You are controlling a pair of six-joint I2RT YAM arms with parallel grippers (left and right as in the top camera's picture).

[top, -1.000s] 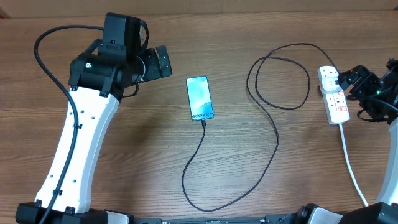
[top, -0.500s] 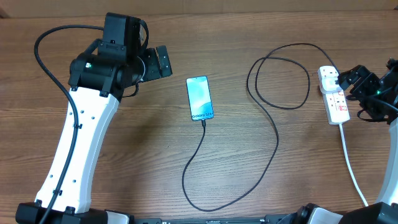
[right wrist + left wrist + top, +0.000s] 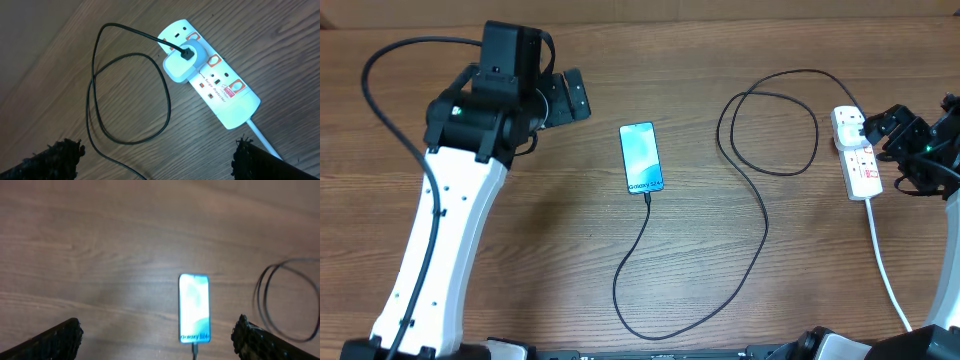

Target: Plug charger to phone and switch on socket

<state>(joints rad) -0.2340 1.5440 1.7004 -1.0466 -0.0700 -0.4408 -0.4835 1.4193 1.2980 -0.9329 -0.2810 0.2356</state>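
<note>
**Phone wired up, both grippers spread wide over the wooden table**

Overhead: the small flat smartphone with a light blue-teal screen [image 3: 641,158] lies near the middle of the brown wooden table [image 3: 550,285], dark text band at its near end. The long thin black charger cable [image 3: 765,215] meets that end, sweeps down and round to the right, coils once and reaches the white oblong power strip with red switch marks [image 3: 861,165] at the right edge. The strip's white cord [image 3: 886,265] trails toward the near edge. The left gripper [image 3: 566,97] hangs to the left of the phone and apart from it; the right gripper [image 3: 888,140] sits just beside the strip.

Left wrist: the left gripper [image 3: 157,341] has its two dark fingertips [image 3: 55,339] far apart, holding nothing, the phone [image 3: 194,308] below and between them.

Right wrist: the right gripper [image 3: 157,159] is likewise spread wide and empty. The cable [image 3: 92,100] ends in a white adapter block [image 3: 179,66] seated in the strip [image 3: 235,102].
</note>
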